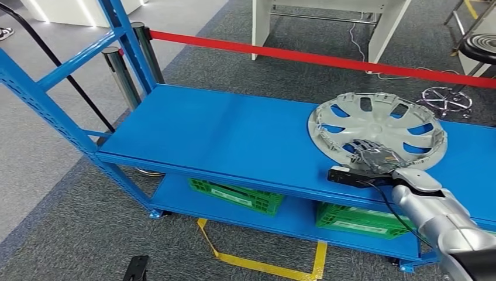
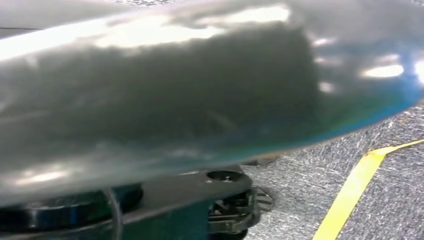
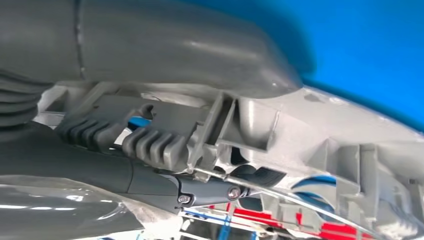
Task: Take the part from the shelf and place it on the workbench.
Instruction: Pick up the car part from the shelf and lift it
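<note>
A silver hubcap (image 1: 377, 126) lies at the right end of the blue shelf's top deck (image 1: 222, 129). My right hand (image 1: 374, 157) reaches in from the lower right and grips the hubcap's near rim. In the right wrist view the thick grey thumb (image 3: 175, 45) lies over one side of the rim (image 3: 300, 125) and the darker fingers (image 3: 150, 145) curl against the ribbed other side. The hubcap looks to be resting on the deck.
Two green crates (image 1: 240, 196) (image 1: 357, 219) sit on the lower shelf. A red barrier tape (image 1: 327, 58) runs behind the shelf, by metal posts (image 1: 120, 73). Yellow tape (image 1: 263, 266) marks the carpet in front. A stool base (image 1: 447, 100) stands beyond the hubcap.
</note>
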`<action>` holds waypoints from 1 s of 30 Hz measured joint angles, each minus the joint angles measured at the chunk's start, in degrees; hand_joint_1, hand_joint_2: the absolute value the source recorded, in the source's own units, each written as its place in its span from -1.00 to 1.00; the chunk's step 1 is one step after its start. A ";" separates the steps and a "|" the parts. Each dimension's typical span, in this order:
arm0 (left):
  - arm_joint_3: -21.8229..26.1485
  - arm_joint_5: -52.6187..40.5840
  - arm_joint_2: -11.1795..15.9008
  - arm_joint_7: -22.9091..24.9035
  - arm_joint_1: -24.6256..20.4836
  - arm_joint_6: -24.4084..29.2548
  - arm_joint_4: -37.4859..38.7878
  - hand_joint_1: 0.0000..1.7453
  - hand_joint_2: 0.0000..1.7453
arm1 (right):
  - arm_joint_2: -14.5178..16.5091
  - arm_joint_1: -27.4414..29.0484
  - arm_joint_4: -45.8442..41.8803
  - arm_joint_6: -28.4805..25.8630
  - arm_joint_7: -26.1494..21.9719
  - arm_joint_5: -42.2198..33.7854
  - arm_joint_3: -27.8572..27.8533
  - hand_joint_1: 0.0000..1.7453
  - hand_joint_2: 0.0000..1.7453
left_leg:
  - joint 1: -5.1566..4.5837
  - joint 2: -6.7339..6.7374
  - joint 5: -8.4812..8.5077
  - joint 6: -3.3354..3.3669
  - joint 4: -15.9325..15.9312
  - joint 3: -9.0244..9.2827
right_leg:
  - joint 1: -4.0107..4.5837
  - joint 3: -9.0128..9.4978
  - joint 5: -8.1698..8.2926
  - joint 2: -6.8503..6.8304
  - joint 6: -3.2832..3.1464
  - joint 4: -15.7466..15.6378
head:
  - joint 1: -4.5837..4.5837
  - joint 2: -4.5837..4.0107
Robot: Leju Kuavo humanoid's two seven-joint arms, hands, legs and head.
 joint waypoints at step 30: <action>-0.52 0.66 0.03 -0.09 0.20 0.56 0.02 -1.00 -1.00 | 0.80 -3.67 2.91 6.23 2.64 -0.80 0.19 1.00 1.00 | 0.42 -0.05 -0.89 -0.54 1.12 0.71 | -0.02 0.71 0.32 0.12 -0.04 -0.63 | 0.11 0.00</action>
